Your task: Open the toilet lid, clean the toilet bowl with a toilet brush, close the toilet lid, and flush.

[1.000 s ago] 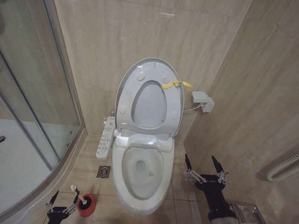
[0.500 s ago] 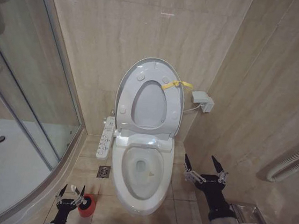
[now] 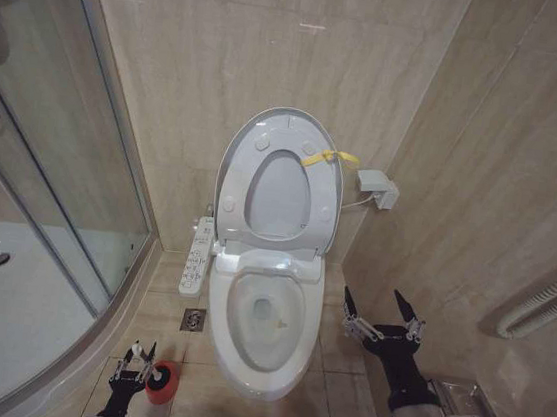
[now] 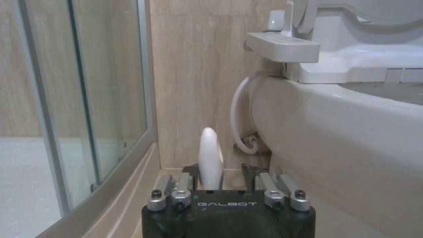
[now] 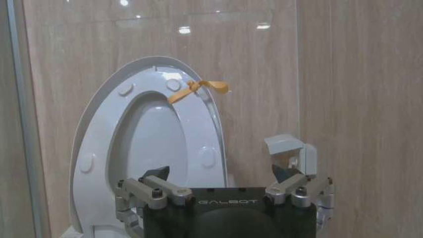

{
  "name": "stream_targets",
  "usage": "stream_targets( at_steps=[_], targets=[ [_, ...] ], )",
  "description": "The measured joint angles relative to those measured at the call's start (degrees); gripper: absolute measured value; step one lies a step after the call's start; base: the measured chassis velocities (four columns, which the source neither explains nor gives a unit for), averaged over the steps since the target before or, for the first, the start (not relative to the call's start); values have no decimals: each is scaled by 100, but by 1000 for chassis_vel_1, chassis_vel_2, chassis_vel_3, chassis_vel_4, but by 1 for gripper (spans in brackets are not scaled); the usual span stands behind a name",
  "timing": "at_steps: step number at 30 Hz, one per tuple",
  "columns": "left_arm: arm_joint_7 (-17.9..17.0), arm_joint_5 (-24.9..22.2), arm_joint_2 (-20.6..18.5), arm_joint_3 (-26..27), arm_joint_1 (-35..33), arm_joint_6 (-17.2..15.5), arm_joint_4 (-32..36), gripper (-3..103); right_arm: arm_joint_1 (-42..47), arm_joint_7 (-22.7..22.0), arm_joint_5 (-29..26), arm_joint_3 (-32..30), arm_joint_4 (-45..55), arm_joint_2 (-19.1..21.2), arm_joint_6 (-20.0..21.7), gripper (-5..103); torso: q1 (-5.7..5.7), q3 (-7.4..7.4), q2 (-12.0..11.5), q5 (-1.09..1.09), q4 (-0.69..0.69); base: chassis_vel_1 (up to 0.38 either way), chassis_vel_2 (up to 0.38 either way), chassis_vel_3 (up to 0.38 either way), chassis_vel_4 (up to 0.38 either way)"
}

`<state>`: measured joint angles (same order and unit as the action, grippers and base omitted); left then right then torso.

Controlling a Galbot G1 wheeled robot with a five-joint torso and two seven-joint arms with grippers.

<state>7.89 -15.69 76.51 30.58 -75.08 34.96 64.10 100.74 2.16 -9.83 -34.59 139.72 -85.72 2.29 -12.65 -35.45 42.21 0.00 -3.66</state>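
Left gripper [image 3: 138, 366] low, pinching toilet brush [image 4: 209, 157]; right gripper [image 3: 380, 315] spread.

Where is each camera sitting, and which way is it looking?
Head view: up high, looking down at the raised toilet lid, toilet bowl, both arms; left claw at the toilet brush, right claw open beside the bowl.
Left wrist view: near the floor, left claw around the brush handle.
Right wrist view: facing the lid, right claw below.
Head and right wrist views share the lid.
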Motion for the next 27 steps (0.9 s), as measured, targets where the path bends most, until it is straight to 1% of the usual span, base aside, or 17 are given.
stream_targets(
  at_steps=[1, 2, 8, 9, 18, 27],
  targets=[
    [17, -2, 3, 8, -1, 19, -16, 65, 0, 0, 0, 0, 0, 0, 0, 100, 0, 0, 0, 0, 0, 0, 0, 0, 0],
    [27, -2, 5, 11, -3, 30, -22, 37, 0, 0, 0, 0, -1, 0, 0, 100, 0, 0, 0, 0, 0, 0, 0, 0, 0],
    [60, -4, 11, 31, -11, 105, -52, 37, 0, 0, 0, 0, 0, 0, 0, 100, 0, 0, 0, 0, 0, 0, 0, 0, 0],
    [67, -4, 15, 44, -11, 136, -75, 21, 0, 0, 0, 0, 0, 0, 0, 100, 0, 0, 0, 0, 0, 0, 0, 0, 0],
    [27, -65, 30, 287, -214, 278, -43, 21, 0, 0, 0, 0, -1, 0, 0, 100, 0, 0, 0, -1, 0, 0, 0, 0, 0],
    [57, -143, -7, 452, -451, 349, 377, 21, 0, 0, 0, 0, 0, 0, 0, 100, 0, 0, 0, -1, 0, 0, 0, 0, 0]
  ],
)
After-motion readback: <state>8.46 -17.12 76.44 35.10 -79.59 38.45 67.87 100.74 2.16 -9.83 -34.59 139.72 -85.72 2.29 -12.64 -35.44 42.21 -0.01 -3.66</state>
